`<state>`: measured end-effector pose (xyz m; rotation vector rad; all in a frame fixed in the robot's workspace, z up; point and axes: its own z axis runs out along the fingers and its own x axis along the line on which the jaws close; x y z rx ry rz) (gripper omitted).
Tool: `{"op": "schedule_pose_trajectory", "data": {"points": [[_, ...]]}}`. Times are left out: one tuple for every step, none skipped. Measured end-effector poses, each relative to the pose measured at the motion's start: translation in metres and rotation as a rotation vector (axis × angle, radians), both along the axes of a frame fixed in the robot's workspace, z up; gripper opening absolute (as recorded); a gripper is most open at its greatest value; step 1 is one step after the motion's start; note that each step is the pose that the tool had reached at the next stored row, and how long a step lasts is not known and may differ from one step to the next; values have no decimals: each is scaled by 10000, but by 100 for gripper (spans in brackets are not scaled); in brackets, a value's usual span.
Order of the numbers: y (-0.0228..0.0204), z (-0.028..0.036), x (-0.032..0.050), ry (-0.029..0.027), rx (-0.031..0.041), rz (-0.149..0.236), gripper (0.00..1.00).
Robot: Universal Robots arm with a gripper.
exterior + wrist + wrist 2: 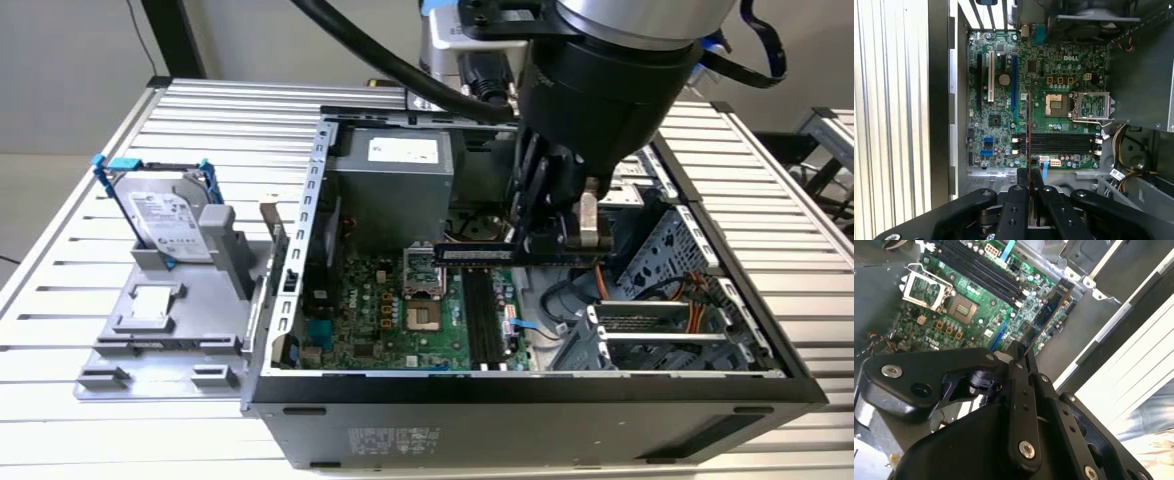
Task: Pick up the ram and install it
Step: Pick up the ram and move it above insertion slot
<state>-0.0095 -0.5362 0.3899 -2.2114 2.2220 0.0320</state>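
Fingers [1021, 179] clamped shut on the ram [474, 253]. Stick hangs level above the motherboard [999, 100], inside the open case [534, 385]. Case rests on the slatted counter [80, 240].

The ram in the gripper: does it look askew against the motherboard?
Yes. The ram, clamped in the gripper, hangs above the motherboard crosswise to the long black slots, not lined up with them.

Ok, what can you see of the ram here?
The ram is a long, thin, dark board, brownish along its edge in the first wrist view. The tool is shut near its middle, holding it level above the motherboard, inside the open case. It lies crosswise to the long black slots, seated in none.
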Motion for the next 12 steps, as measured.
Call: {"op": "schedule_pose_trajectory", "data": {"points": [[22,0,0,1,-2,1,0],[52,-2,1,0,0,2,0],[93,-4,0,0,0,2,0],[137,-5,0,0,-1,1,0],[182,-8,0,0,-1,1,0],[230,-11,0,0,-1,1,0],[275,-14,0,0,-1,1,0],[313,-18,1,1,-1,2,0],[357,-22,0,0,0,1,0],[405,-25,1,0,-1,1,0],[450,-30,1,0,0,1,0],[493,-35,1,0,0,1,0]]}}
